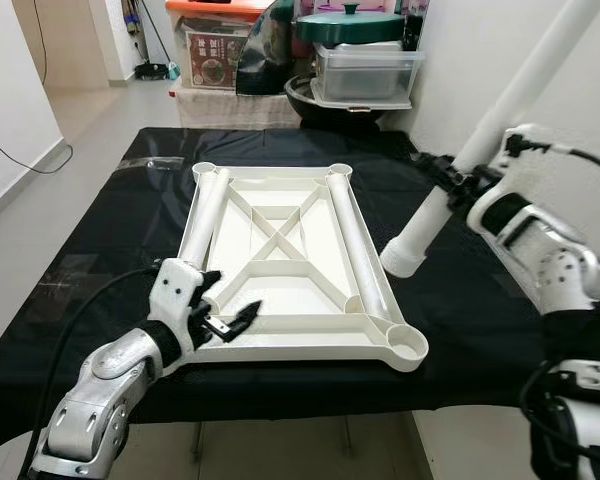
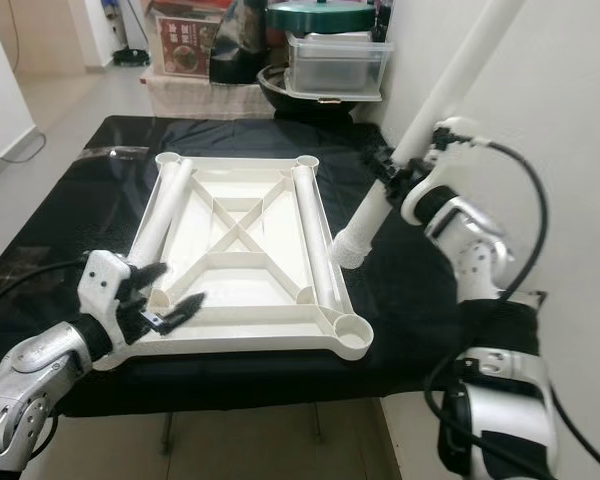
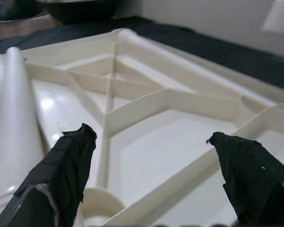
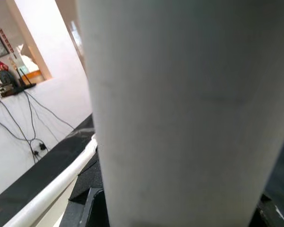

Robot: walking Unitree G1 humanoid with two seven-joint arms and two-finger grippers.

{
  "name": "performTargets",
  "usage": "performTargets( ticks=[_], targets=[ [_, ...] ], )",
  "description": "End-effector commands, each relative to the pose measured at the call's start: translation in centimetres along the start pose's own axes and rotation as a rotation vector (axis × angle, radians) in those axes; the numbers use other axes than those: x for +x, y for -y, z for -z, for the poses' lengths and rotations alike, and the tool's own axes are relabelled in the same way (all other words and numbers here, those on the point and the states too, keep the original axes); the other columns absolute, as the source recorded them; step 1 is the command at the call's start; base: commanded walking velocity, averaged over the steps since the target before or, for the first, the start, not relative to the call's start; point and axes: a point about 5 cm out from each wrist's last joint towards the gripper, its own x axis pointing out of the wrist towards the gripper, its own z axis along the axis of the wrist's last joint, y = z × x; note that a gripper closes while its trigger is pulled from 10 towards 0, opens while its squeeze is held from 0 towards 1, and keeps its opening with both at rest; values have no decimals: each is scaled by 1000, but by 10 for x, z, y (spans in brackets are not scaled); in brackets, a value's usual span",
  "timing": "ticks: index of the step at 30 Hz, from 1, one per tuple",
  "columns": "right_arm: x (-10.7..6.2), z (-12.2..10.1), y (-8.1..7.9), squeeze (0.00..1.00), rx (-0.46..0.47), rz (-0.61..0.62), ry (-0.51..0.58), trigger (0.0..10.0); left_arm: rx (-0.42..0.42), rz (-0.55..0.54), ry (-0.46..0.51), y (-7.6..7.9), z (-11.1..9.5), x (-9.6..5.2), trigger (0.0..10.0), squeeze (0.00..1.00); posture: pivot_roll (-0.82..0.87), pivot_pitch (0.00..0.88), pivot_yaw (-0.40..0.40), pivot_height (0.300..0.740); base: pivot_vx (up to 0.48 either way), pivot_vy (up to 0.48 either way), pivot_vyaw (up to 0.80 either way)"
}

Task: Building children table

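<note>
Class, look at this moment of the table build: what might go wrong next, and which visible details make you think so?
1. The right gripper holds the long white tubular leg tilted and near its lower end, so it may swing or miss a corner socket.
2. The left gripper, open, hovers over the near edge of the upturned white plastic tabletop; a push might slide it on the black cloth.

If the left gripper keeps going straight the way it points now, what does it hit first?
Probably the ribs or far side of the upturned white plastic tabletop: the open left gripper hovers just over the near edge, aimed across its ribbed underside, though depth is hard to judge.
</note>
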Motion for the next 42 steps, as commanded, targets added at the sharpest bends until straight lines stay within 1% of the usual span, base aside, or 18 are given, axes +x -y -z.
performTargets(
  ticks=[1, 2, 4, 7, 8, 9, 10, 13, 21, 24, 26, 27, 29, 32, 39, 40, 42],
  targets=[
    [2, -7, -2, 0, -9, -14, 25, 0, 17, -3, -13, 1, 4, -1, 10000, 0, 60, 0, -85, 740, 0, 0, 0],
    [2, -5, -1, 0, -16, -27, 17, 0, 25, 9, -29, 5, 7, -2, 10000, 0, 61, 0, -83, 740, 0, 0, 0],
    [2, -3, -2, 0, -23, -44, 16, 0, 13, 7, -41, 7, 10, -2, 10000, 0, 63, 0, -82, 740, 0, 0, 0],
    [2, -3, -2, 0, -31, -57, 13, 0, 8, -1, -53, 6, 12, -4, 10000, 0, 64, 0, -85, 740, 0, 0, 0],
    [3, -2, -2, 0, -42, -71, 6, 0, 5, -25, -61, 2, 14, -5, 10000, 0, 66, 0, -87, 740, 0, 0, 0],
    [3, -2, -2, 0, -42, -71, 6, 0, 5, -25, -61, 2, 14, -5, 10000, 0, 66, 0, -87, 740, 0, 0, 0],
    [4, -1, -1, 0, -58, -80, -6, 0, 5, -65, -67, -5, 16, -7, 10000, 0, 66, 0, -89, 740, 0, 0, 0],
    [5, 1, -1, 0, -63, -85, -12, 0, 2, -80, -66, -7, 16, -7, 10000, 0, 68, 0, -92, 740, 0, 0, 0],
    [3, 6, -1, 0, -74, -104, -34, 0, -4, -87, -69, -4, 18, -8, 10000, 0, 64, 0, -93, 740, 0, 0, 0],
    [2, 9, -2, 0, -82, -133, -45, 0, -7, -88, -69, -4, 19, -8, 10000, 0, 64, 0, -93, 740, 0, 0, 0],
    [-1, 11, -6, 0, -88, -192, -51, 0, -9, -87, -67, -4, 19, -8, 10000, 0, 63, 0, -93, 740, 0, 0, 0],
    [-1, 11, -6, 0, -88, -192, -51, 0, -9, -87, -67, -4, 19, -8, 10000, 0, 63, 0, -93, 740, 0, 0, 0],
    [-3, 14, -8, 0, -99, -237, -65, 0, -10, -87, -67, -4, 19, -7, 10000, 0, 62, 0, -91, 740, 0, 0, 0],
    [-4, 16, -8, 0, -107, -258, -80, 0, -10, -87, -68, -4, 19, -7, 10000, 0, 62, 0, -94, 740, 0, 0, 0],
    [-6, 22, -6, 0, -136, -279, -116, 0, -11, -86, -70, -3, 20, -7, 10000, 0, 62, 0, -94, 740, 0, 0, 0],
    [-7, 24, -5, 0, -162, -282, -133, 0, -12, -85, -71, -2, 21, -7, 10000, 0, 66, 0, -97, 740, 0, 0, 0],
    [-7, 24, -5, 0, -162, -282, -133, 0, -12, -85, -71, -2, 21, -7, 10000, 0, 66, 0, -97, 740, 0, 0, 0]
  ],
)
